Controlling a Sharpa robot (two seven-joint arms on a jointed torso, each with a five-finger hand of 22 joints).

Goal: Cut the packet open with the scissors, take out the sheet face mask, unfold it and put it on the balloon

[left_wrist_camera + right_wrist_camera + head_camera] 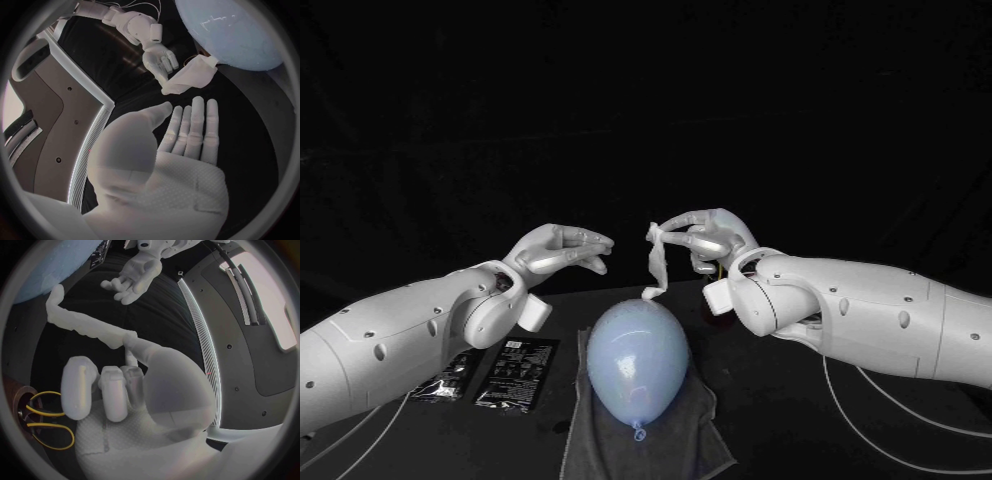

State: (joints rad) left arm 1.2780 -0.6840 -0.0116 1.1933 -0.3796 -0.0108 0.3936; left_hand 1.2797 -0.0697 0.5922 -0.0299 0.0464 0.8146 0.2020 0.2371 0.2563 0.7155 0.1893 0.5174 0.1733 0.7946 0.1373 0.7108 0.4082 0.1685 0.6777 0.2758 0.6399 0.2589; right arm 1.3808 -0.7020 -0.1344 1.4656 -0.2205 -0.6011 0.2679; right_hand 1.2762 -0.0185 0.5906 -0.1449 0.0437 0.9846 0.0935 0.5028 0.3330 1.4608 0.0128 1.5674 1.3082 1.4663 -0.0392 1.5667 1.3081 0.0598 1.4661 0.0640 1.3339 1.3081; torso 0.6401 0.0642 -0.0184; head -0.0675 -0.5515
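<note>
White sheet face mask (656, 268): bunched into a narrow twisted strip, not yet unfolded. My right hand (704, 238) pinches its upper end between thumb and fingertips. The strip hangs down, and its lower end meets or all but meets the twelve o'clock end of the pale blue oval balloon (636, 362); I cannot tell which.

The balloon lies on a grey crumpled cloth (646, 445), knot at six o'clock. My left hand (563, 250) is at nine o'clock of the right one, apart from it, fingers loose and holding nothing. Black foil packets (514, 373) lie at nine o'clock of the balloon. Yellow-handled scissors (44, 420) stand in a container on the table near my right hand.

Judgement: the step in hand is the unfolding.
- Bring the left hand across to the free lower end and pinch one layer at an edge, not the whole bundle.
- Draw the hands apart slowly toward nine and three o'clock, keeping the sheet above the balloon.
- A damp sheet probably clings to itself and may tear at its cut-outs, so pull along the outer edge.
- Keep the tail from dragging on the balloon, which looks light enough to roll off the cloth.
- Keep the right pinch firm throughout.
</note>
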